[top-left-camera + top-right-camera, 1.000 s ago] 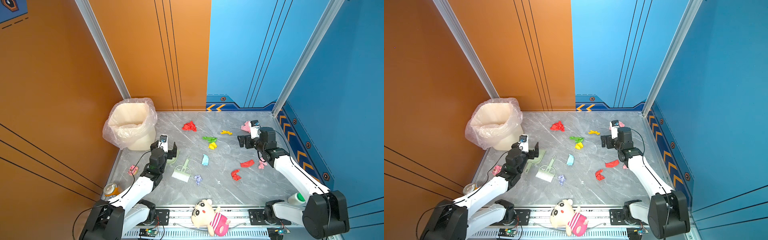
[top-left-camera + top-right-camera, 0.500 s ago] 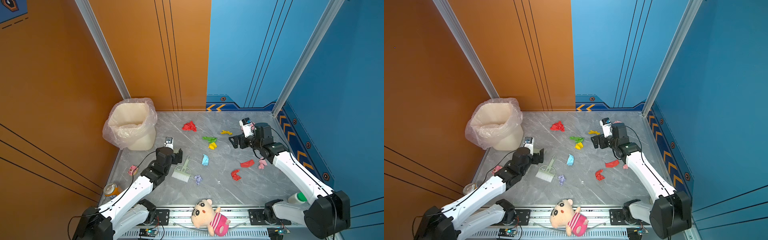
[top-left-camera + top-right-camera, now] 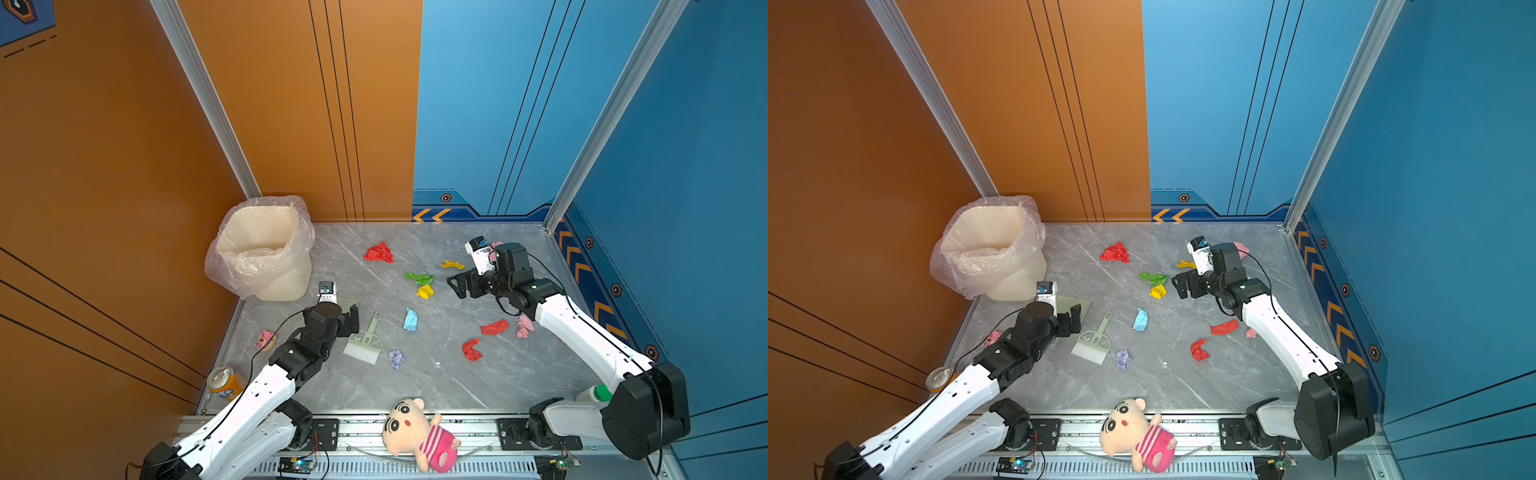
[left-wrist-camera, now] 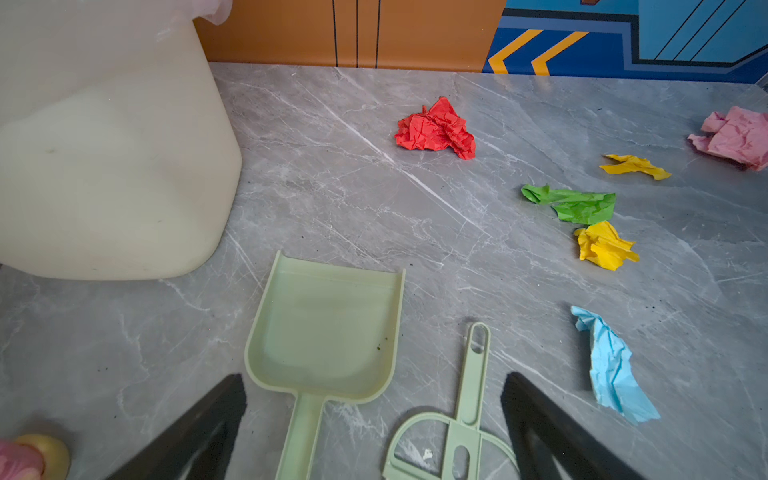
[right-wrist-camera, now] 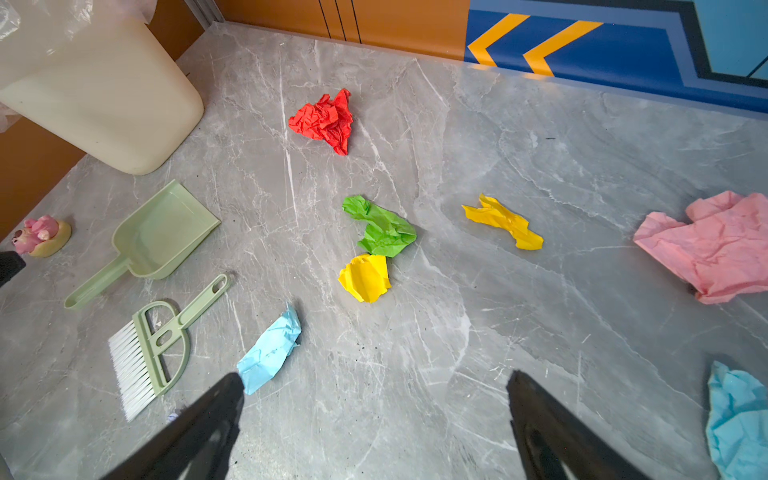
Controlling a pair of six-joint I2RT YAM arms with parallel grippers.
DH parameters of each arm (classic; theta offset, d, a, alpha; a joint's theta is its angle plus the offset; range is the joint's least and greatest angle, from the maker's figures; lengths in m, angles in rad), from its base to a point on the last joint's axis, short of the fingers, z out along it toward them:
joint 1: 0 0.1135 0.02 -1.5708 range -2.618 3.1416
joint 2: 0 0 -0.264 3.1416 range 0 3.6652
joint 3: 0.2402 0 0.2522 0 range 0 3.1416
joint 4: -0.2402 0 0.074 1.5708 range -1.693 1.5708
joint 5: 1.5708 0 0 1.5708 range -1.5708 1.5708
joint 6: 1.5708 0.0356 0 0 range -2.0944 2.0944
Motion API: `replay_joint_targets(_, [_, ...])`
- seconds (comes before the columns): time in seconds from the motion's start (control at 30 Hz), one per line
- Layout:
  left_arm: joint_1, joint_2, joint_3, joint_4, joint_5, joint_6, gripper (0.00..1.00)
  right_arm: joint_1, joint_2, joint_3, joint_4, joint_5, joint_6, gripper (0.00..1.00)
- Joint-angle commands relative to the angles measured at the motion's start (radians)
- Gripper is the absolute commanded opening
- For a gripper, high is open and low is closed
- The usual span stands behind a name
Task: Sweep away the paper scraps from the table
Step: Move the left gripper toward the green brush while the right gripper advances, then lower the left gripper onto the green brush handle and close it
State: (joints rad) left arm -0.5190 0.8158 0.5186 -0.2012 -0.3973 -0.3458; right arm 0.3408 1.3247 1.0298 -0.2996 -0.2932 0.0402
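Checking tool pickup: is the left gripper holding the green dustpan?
No, the dustpan lies flat on the table, and the left gripper has its fingers open well above it, not touching it.

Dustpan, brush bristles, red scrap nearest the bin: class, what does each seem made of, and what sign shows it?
Dustpan: likely moulded plastic, smooth pale green with a soft sheen.
Brush bristles: probably synthetic fibre, fine straight white strands.
Red scrap: paper, matt, with sharp crumple creases.
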Motion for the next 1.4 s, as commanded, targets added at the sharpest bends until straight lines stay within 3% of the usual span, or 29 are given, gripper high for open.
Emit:
replay_joint_targets(0.0, [-0.012, -0.028, -0.001, -0.073, -0.001, -0.018, 0.98, 0.013, 0.011, 0.03, -0.016, -0.022, -0.015, 1.0])
replay_joint_targets(0.43, [-0.024, 0.008, 0.04, -0.13, 0.037, -0.038, 0.98, 0.049, 0.022, 0.03, -0.037, -0.045, -0.043, 1.0])
replay_joint_targets(0.97, [-0.118, 0.137, 0.1, -0.154, 0.081, -0.063, 0.98, 0.071, 0.042, 0.024, -0.047, -0.041, -0.051, 1.0])
replay_joint_targets(1.13, [-0.132, 0.207, 0.133, -0.168, 0.126, -0.04, 0.98, 0.078, 0.06, 0.038, -0.052, -0.044, -0.051, 1.0])
replay_joint_targets(1.37, [-0.172, 0.335, 0.207, -0.233, 0.107, -0.042, 0.98, 0.085, 0.068, 0.037, -0.053, -0.037, -0.052, 1.0])
